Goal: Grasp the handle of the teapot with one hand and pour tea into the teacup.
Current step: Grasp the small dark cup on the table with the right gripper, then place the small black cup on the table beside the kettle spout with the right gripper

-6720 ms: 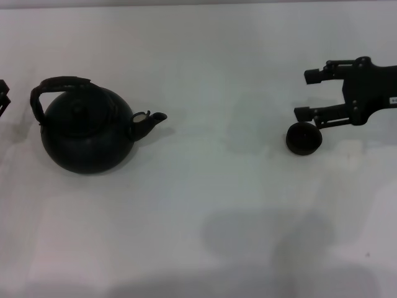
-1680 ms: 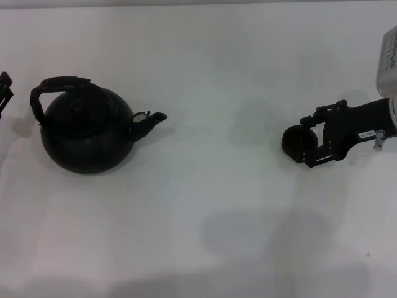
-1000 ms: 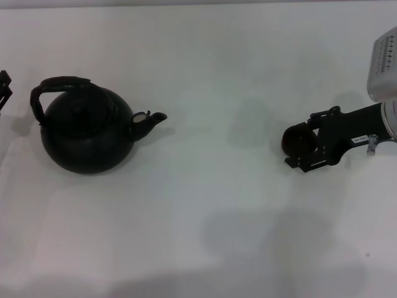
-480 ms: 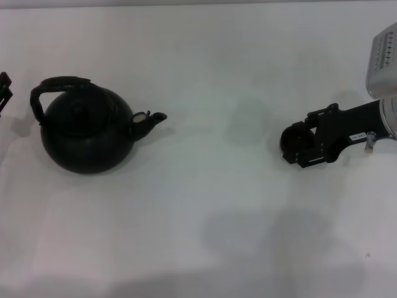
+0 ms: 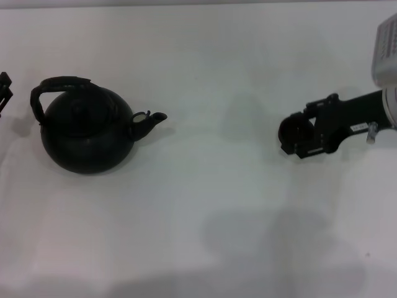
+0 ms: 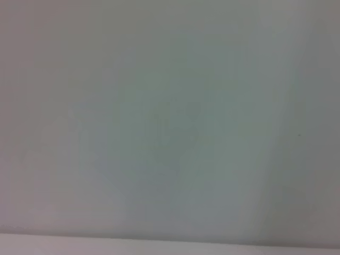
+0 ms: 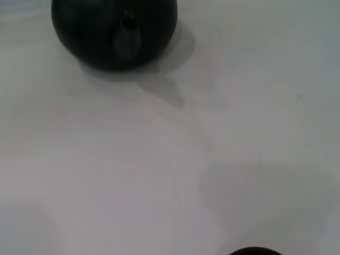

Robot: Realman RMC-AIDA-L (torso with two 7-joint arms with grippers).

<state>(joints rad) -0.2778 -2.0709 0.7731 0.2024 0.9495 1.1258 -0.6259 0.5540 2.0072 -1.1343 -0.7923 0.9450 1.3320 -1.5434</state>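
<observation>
White table (image 5: 205, 56), right pincer (image 5: 298, 133) tilted, clamped around teacup (image 5: 293, 131), left pincer (image 5: 4, 93) parked, grip unclear

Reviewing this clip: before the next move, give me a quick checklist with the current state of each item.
1. Teapot upright on the table, spout toward the cup side: ok.
2. Handle free and reachable, nothing touching it: ok.
3. Right end effector closed around the teacup: ok; the cup sits between its fingers.
4. Teacup lifted or resting on the table: cannot tell.
5. Left end effector positioned for the handle: not ok; it sits at the table's left edge, apart from the teapot.
6. Tea already in the cup: cannot tell; its inside is not visible.
</observation>
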